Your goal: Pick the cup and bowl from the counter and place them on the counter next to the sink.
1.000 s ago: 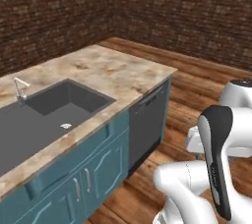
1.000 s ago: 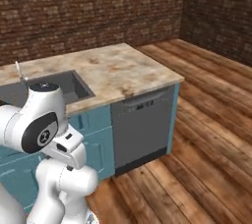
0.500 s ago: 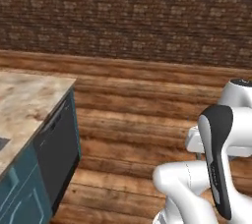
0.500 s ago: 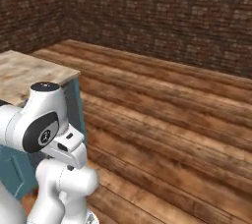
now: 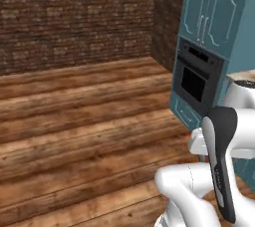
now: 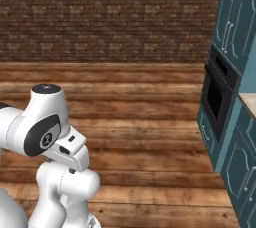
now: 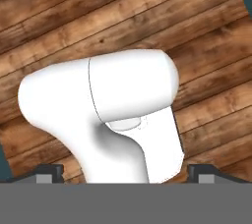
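Transit step, nothing picked yet. Left to right: brick wall, plank floor, built-in oven in teal cabinets. Cup and bowl not visible from here. Gripper spread wide, empty. Next: find the counter holding them.
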You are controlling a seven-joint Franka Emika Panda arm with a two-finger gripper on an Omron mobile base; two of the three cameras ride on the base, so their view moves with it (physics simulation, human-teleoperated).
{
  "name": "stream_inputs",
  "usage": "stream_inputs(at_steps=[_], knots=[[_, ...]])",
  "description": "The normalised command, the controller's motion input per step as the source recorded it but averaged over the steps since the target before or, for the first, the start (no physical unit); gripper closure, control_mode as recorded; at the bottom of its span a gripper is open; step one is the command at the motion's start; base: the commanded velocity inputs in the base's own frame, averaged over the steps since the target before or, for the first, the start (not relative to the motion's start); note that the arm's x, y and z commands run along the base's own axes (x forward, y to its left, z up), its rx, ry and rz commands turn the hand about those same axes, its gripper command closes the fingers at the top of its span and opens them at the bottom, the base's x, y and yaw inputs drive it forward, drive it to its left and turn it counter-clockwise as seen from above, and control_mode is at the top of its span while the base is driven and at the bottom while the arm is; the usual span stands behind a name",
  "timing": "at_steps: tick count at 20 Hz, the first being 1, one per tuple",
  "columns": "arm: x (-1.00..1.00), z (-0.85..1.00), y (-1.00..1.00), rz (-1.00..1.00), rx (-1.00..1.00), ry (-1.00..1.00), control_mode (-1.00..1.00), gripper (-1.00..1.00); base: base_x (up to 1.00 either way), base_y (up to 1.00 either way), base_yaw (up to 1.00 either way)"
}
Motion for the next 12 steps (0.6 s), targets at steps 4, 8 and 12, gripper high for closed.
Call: stream_inputs(at_steps=[4, 8, 12], knots=[[0.00, 0.00, 0.00, 0.00, 0.00, 0.00, 1.00, -1.00, 0.00, -0.26, -0.84], [0.00, 0.00, 0.00, 0.00, 0.00, 0.00, 1.00, -1.00, 0.00, -0.07, -0.81], [0.00, 0.00, 0.00, 0.00, 0.00, 0.00, 1.00, -1.00, 0.00, 0.00, -0.77]])
